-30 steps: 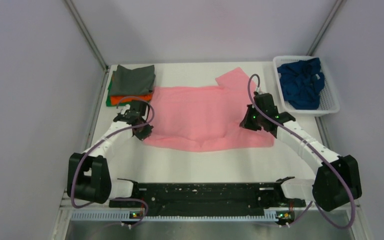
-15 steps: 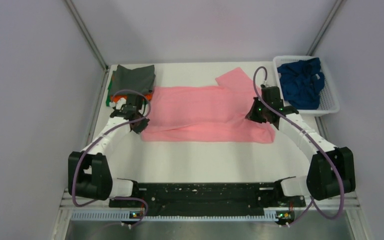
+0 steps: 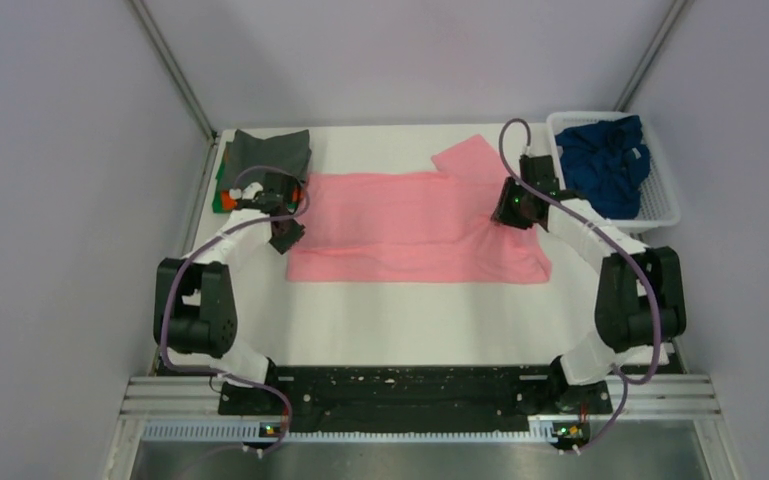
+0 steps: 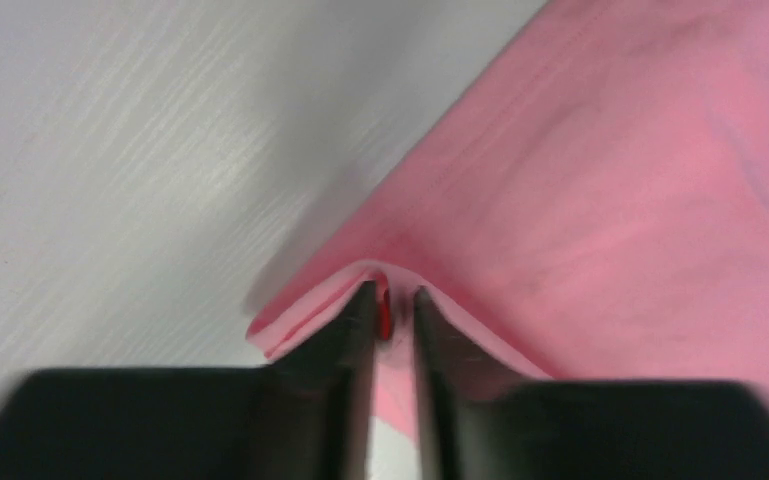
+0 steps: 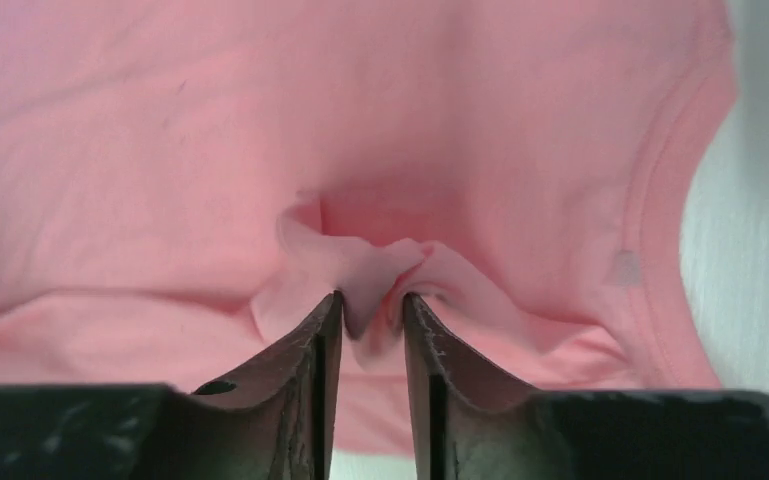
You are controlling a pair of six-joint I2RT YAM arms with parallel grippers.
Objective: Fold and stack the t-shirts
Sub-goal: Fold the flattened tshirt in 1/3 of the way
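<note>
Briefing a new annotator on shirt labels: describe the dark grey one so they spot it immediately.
On the white table, go to the far left corner, opposite the white basket on the right. The dark grey t-shirt lies folded on top of the pile there. It is the only grey cloth; the orange t-shirt shows beneath it and the pink t-shirt lies spread beside it.

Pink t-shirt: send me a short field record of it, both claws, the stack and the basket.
pink t-shirt: folded lengthwise, flat on the table
left claw: pinching the fold at the shirt's left edge
right claw: pinching bunched cloth at the shirt's right side
stack: far left, dark grey t-shirt on top
basket: far right, holds crumpled navy t-shirt
</note>
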